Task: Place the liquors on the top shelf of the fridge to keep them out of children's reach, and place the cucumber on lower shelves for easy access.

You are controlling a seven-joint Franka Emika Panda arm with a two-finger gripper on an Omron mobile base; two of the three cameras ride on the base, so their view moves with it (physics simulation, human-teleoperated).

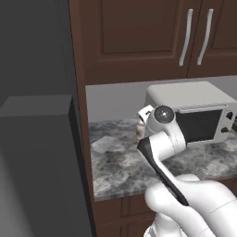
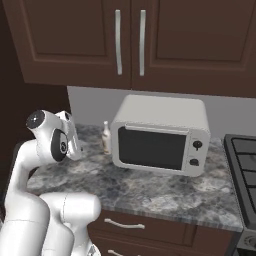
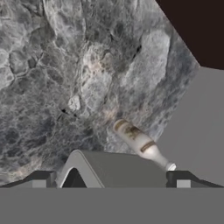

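Bottle [image 3: 139,142], slim and cream-white with a tapered neck, stands on the grey marbled table [image 1: 120,166] close to the back wall, just left of the white microwave [image 2: 160,137] and apart from it. A tan band with darker marks wraps its body; the writing is too small to read. The microwave's front shows a dark window and two dark knobs, with no legible lettering. Brown cabinets [image 2: 130,40] with long pale handles hang above. The hand [image 3: 111,181] hovers over the table near the bottle, its two dark fingertips [image 3: 41,178] spread wide, released and grasping nothing. The bottle's neck lies near the right fingertip without touching it. The grey fridge [image 1: 37,162] stands left of the table.
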